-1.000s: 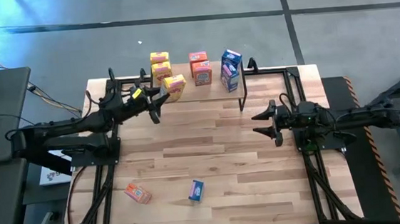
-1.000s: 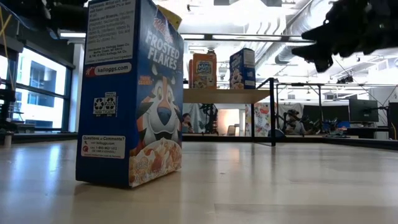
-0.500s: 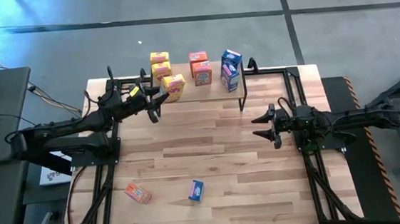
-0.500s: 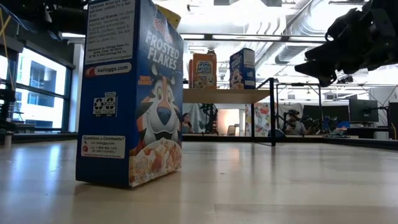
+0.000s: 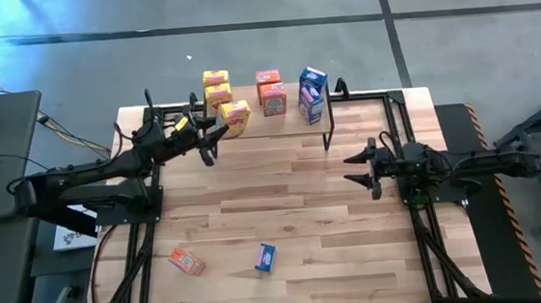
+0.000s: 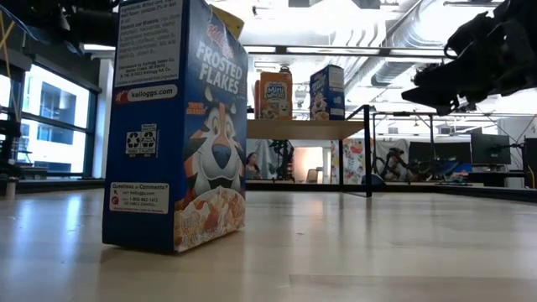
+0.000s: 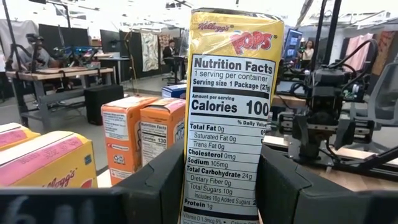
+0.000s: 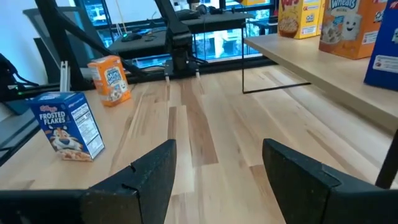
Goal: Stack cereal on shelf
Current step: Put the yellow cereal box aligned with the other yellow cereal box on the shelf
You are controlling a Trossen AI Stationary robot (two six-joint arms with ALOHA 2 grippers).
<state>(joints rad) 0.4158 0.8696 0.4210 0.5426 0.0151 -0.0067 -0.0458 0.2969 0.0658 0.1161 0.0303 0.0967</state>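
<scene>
One yellow box (image 5: 235, 116) in left tool (image 5: 213, 133) at shelf (image 5: 287, 121) edge

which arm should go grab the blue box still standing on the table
The right, likely. Its gripper is open and empty, with the blue box off to its left. The left gripper is shut on a yellow box at the shelf.

The tabletop (image 5: 285, 218) is pale wood in jointed strips, smooth with a soft sheen. The shelf (image 8: 323, 68) has a light wood plank top on thin matt black metal legs. The cereal boxes — a yellow one (image 7: 231, 118) among them — are printed cardboard, slightly glossy. The fingers (image 8: 149, 171) look like matt dark plastic.
</scene>
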